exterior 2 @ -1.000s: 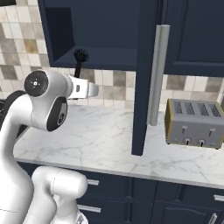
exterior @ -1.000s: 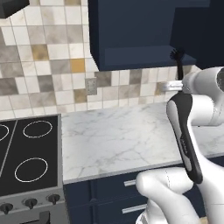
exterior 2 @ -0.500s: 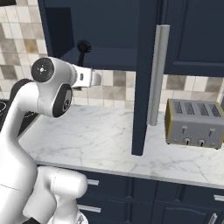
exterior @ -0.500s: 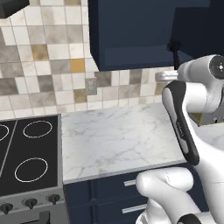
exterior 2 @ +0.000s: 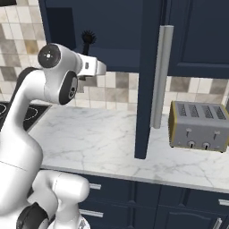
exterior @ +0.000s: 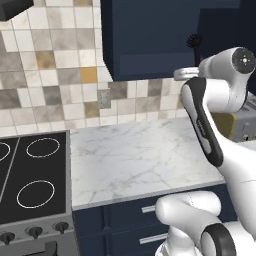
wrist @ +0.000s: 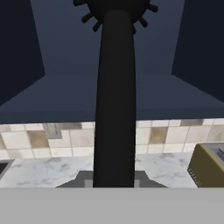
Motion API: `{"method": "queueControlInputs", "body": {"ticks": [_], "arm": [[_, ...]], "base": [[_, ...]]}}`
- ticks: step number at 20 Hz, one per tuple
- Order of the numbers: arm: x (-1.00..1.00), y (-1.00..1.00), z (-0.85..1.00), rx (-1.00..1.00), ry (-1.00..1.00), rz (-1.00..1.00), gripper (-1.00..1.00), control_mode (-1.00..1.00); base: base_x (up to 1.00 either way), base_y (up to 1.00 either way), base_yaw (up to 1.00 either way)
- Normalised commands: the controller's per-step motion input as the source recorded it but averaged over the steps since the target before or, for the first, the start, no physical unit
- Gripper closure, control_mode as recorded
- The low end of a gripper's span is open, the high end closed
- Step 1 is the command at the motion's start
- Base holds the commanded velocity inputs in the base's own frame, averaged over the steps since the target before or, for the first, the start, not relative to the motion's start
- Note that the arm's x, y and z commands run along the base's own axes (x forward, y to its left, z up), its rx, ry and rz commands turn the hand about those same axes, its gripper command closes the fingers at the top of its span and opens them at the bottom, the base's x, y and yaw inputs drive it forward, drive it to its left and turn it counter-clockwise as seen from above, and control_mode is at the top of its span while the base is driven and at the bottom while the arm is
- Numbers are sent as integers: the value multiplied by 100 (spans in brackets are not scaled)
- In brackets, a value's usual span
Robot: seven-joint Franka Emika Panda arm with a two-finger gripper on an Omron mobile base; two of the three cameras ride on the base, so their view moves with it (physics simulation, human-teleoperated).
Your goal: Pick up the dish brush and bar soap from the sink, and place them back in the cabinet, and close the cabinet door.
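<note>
The white arm reaches up toward the open cabinet, a dark navy wall unit whose flat shelf floor appears from the hand view as a broad blue-grey surface between two dark side walls. The gripper is closed tightly on the handle of the dish brush, which stands upright from the fingers with its round spiky bristle head uppermost. In the left base view the brush head shows as a small black burst against the cabinet interior, just above the wrist; in the right base view the same head rises above the hand at the cabinet's lower front edge. The cabinet door stands swung open, edge-on to the right base camera, with its long vertical silver bar handle facing right. Below lies the white marble counter, backed by a mosaic tile wall with a wall outlet. A black cooktop sits at the counter's left end, and a grey four-slot toaster stands on the counter to the right of the door.
</note>
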Motion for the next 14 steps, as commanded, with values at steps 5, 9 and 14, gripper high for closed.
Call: {"method": "queueControlInputs", "body": {"ticks": [5, 9, 14], "arm": [[46, 0, 7, 0, 0, 0, 100, -100], [47, 0, 0, 0, 0, 0, 100, -100], [43, 0, -7, 0, 0, 0, 100, -100]], "base": [[0, 0, 0], [0, 0, 0], [0, 0, 0]]}}
